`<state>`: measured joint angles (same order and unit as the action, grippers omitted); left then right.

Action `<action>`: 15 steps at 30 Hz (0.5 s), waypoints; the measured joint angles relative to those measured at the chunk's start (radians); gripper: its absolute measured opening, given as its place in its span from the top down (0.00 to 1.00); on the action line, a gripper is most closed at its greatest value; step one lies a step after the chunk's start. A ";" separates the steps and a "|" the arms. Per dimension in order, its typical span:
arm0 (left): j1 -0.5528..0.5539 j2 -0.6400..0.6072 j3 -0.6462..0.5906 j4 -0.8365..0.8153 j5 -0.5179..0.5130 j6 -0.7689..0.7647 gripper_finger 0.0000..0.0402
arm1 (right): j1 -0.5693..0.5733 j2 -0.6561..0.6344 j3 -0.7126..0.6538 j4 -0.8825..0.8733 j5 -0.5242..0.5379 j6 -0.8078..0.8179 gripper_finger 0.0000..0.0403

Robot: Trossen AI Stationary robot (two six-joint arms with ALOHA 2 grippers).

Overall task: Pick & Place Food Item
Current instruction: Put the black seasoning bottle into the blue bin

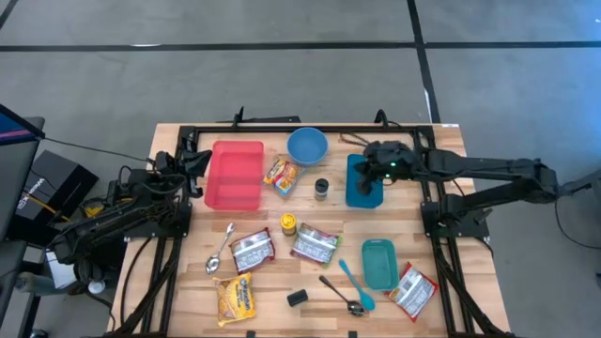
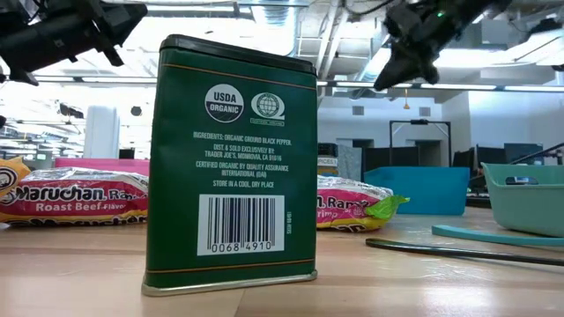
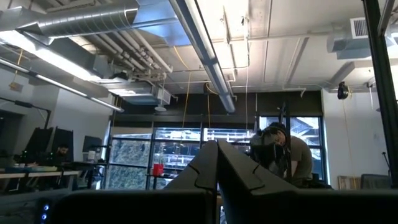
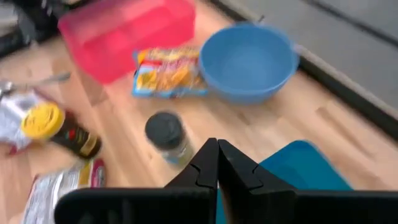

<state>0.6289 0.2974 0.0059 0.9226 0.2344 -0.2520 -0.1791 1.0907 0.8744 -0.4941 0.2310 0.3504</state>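
Several food packets lie flat on the wooden table: an orange snack packet (image 1: 282, 173) (image 4: 168, 71) beside the blue bowl (image 1: 307, 145), two ramen packets (image 1: 252, 251) (image 1: 315, 244), a yellow packet (image 1: 235, 300) and a red-and-white packet (image 1: 413, 289). A small black-lidded jar (image 1: 322, 188) (image 4: 165, 134) stands upright; a yellow-capped bottle (image 1: 288, 224) stands upright too. My right gripper (image 1: 368, 178) (image 4: 217, 155) hangs shut and empty above a blue container (image 1: 357, 192), slanting down. My left gripper (image 1: 195, 161) (image 3: 217, 155) is shut at the table's left, by the red container (image 1: 237, 175), pointing upward.
A teal container (image 1: 378, 263), a teal spatula (image 1: 355, 282), two spoons (image 1: 220, 249) (image 1: 340, 293) and a small tin (image 1: 298, 298) (image 2: 233, 158) lie toward the near edge. Black frame rails run along the table's left, right and far sides.
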 joint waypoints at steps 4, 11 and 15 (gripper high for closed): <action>0.000 0.000 0.000 0.000 0.000 0.000 1.00 | 0.000 0.059 0.005 0.003 -0.070 -0.010 1.00; 0.000 0.000 0.000 -0.001 0.000 0.000 1.00 | 0.002 0.126 0.006 0.010 -0.078 -0.018 1.00; 0.000 0.000 0.000 -0.001 0.000 0.000 1.00 | 0.017 0.176 0.006 0.010 -0.077 -0.050 1.00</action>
<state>0.6289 0.2974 0.0059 0.9215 0.2340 -0.2520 -0.1620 1.2668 0.8799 -0.4839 0.1542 0.3002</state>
